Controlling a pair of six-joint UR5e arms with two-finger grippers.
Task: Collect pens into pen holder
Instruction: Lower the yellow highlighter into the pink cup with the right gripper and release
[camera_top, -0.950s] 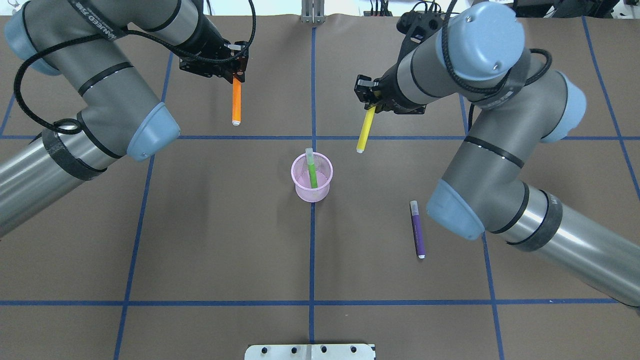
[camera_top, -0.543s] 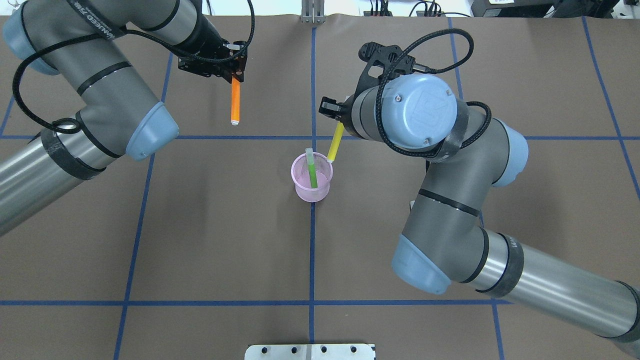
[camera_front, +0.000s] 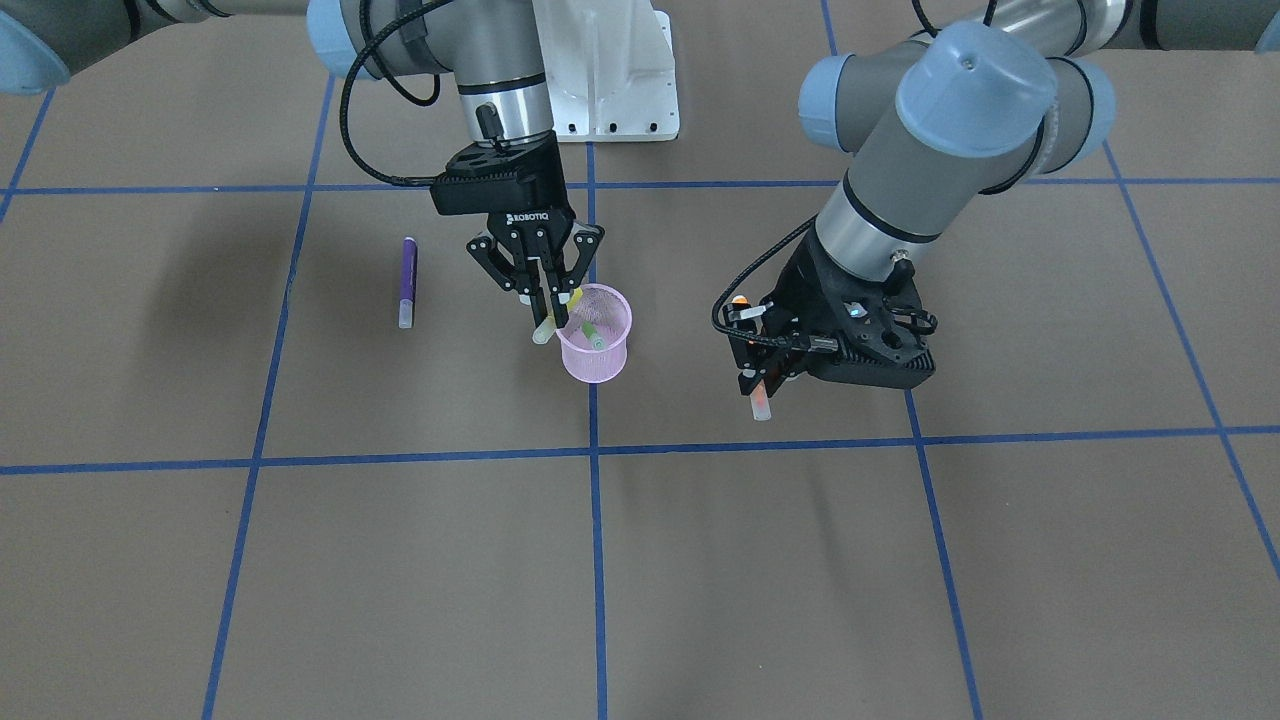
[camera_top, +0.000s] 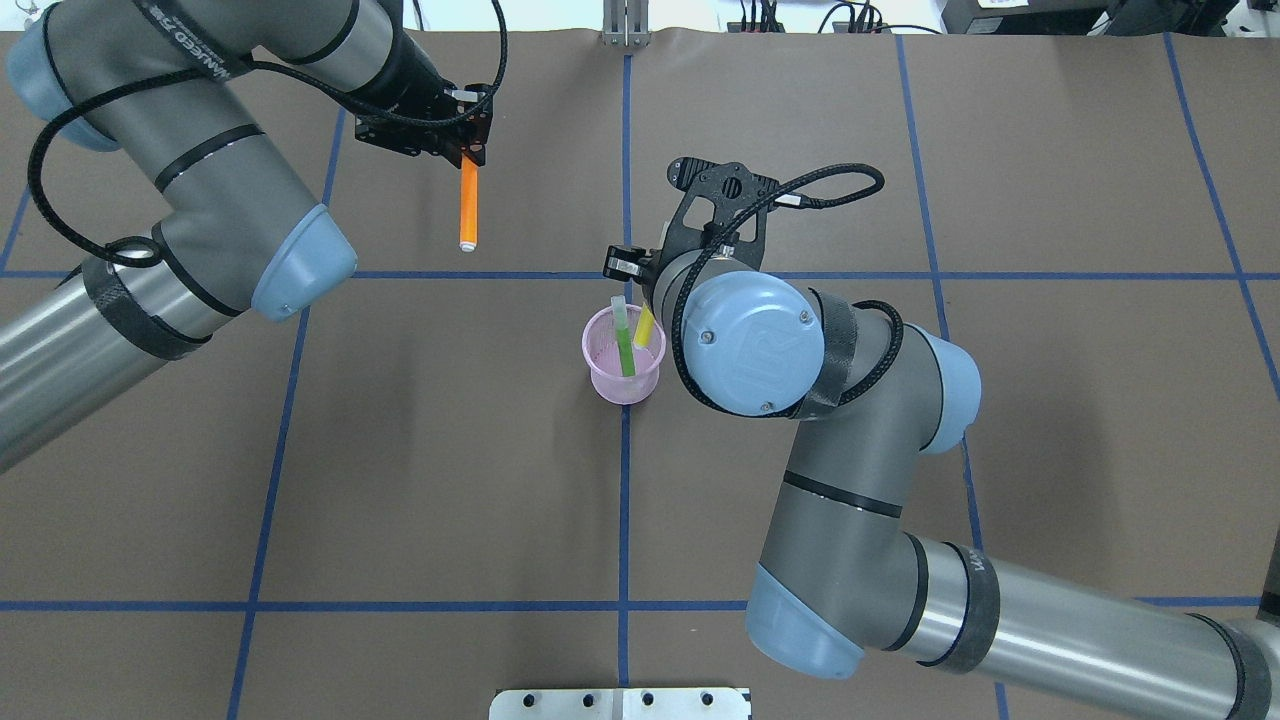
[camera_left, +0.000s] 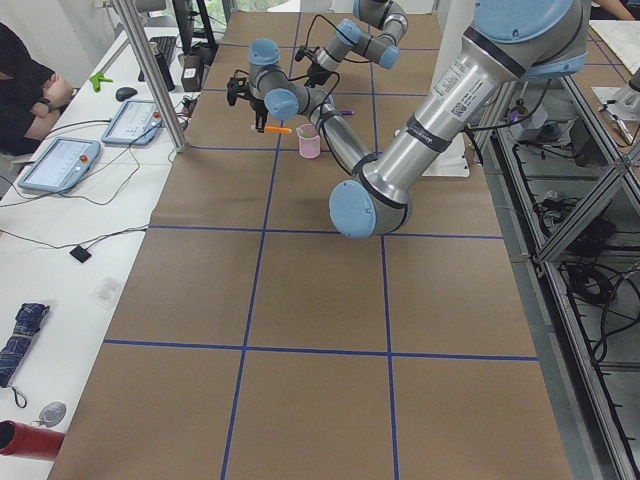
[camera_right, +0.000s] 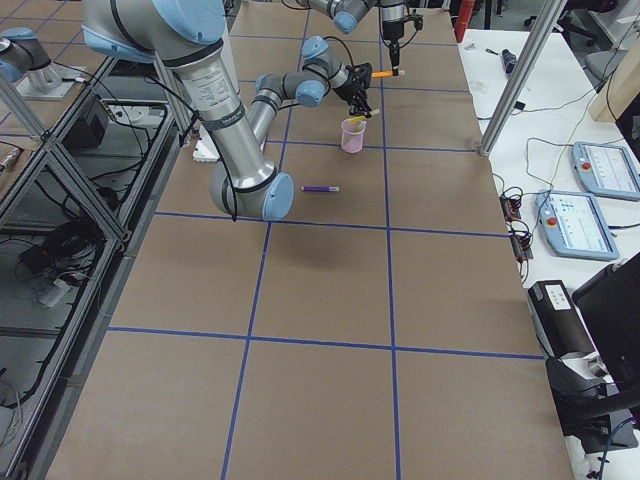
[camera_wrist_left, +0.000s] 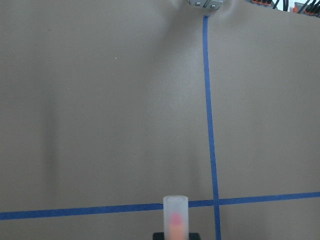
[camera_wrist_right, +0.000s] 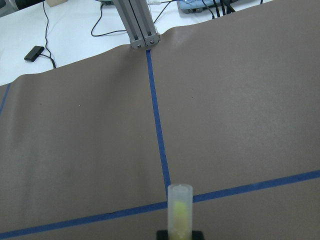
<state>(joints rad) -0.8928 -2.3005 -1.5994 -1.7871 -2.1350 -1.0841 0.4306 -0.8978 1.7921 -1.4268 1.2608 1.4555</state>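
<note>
The pink mesh pen holder (camera_top: 610, 388) stands at the table's middle with a green pen (camera_top: 625, 345) leaning inside it. My right gripper (camera_front: 548, 295) is shut on a yellow pen (camera_top: 646, 323), which is tilted with its lower end at the holder's mouth. In the overhead view the wrist hides that gripper. My left gripper (camera_top: 470, 150) hangs far left of the holder, shut on an orange pen (camera_top: 468, 205) held above the table. A purple pen (camera_front: 407, 282) lies flat on the table on my right, hidden under the right arm from overhead.
Blue tape lines grid the brown table cover. A metal plate (camera_top: 620, 703) sits at the near edge and an aluminium post (camera_top: 625, 22) at the far edge. Beyond the table's far edge, a person (camera_left: 25, 80) sits at a desk with tablets.
My right arm has swung left and brought the yellow pen from beside the holder to its mouth, covering the purple pen from overhead. The left gripper with the orange pen has barely moved.
</note>
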